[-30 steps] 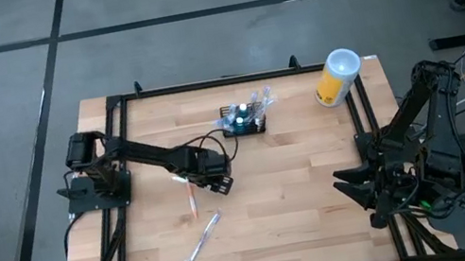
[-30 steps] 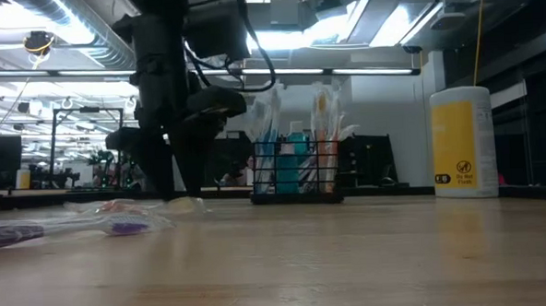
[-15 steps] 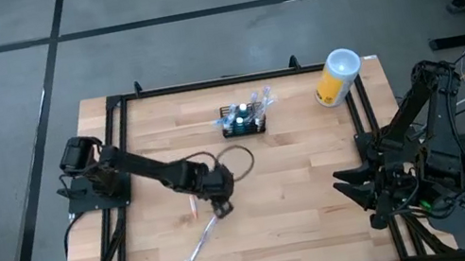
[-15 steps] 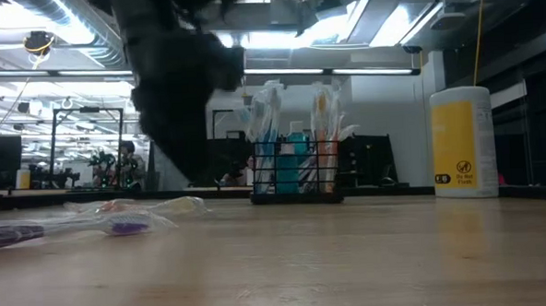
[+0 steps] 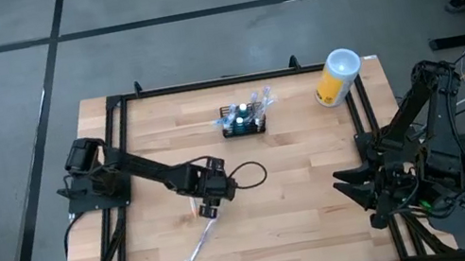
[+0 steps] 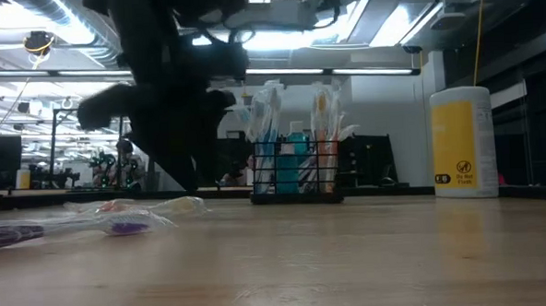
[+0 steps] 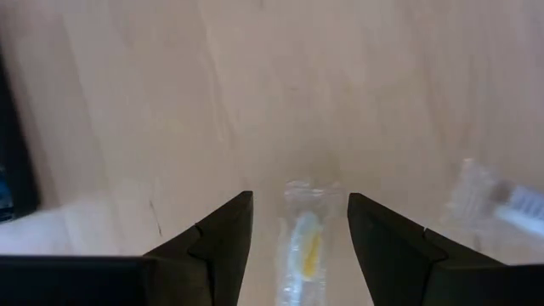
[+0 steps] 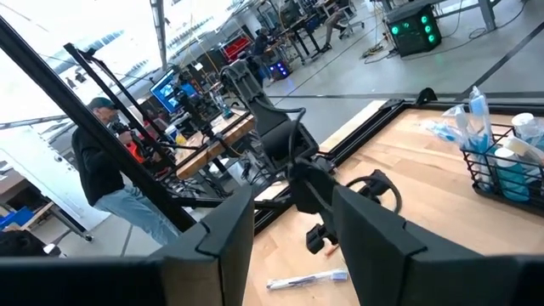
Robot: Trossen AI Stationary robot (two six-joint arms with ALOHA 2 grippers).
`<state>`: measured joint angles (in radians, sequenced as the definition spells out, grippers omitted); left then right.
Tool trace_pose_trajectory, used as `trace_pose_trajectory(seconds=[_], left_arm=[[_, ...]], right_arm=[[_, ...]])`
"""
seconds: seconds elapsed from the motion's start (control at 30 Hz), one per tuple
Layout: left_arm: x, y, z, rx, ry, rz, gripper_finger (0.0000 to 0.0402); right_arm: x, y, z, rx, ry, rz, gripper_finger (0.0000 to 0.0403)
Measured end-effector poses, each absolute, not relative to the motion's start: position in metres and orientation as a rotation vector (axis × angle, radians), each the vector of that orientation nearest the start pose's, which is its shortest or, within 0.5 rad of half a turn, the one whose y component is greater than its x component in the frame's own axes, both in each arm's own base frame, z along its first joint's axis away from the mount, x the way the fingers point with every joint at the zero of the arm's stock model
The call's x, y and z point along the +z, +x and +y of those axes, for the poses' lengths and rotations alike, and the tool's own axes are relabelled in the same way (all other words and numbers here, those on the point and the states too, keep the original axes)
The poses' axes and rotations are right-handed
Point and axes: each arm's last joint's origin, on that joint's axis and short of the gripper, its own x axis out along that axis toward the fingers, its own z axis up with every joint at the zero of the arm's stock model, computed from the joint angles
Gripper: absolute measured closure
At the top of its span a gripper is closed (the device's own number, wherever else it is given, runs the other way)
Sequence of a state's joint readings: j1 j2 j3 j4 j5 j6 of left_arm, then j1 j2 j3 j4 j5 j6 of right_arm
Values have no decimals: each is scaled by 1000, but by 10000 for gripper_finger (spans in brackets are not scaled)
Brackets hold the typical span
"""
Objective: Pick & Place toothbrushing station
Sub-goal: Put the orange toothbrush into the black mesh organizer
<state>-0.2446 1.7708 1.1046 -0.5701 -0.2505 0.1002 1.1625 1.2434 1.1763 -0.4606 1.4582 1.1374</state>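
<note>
The toothbrushing station (image 5: 243, 121), a black wire-mesh caddy with brushes and tubes standing in it, sits on the wooden table's far middle; the low view shows it upright (image 6: 297, 173). My left gripper (image 5: 207, 208) points steeply down, open, over a clear-wrapped toothbrush with a yellow-orange handle (image 7: 303, 246) that lies flat on the table. Its fingers (image 7: 223, 229) stand on either side of the wrapper without touching it. A second wrapped toothbrush (image 5: 202, 242) lies nearer the front edge. My right gripper (image 5: 358, 187) waits open above the wood just inside the table's right edge.
A yellow canister with a white lid (image 5: 337, 77) stands at the far right corner. A black frame (image 5: 114, 113) borders the table. Bare wood lies between the toothbrushes and the right edge. A person (image 8: 106, 183) stands in the room beyond the table.
My left gripper has moved a little toward the table's near edge and has rolled about its own pointing line. Its cable loop has swung to its right. Its fingers have stayed open. The toothbrushes and caddy have not moved.
</note>
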Motion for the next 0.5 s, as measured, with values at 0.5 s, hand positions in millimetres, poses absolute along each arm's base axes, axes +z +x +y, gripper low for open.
trace_pose_trajectory(seconds=[0.5], left_arm=[[161, 331, -62, -115, 283, 1220, 216]], right_arm=[[361, 124, 213, -323, 625, -49, 239]])
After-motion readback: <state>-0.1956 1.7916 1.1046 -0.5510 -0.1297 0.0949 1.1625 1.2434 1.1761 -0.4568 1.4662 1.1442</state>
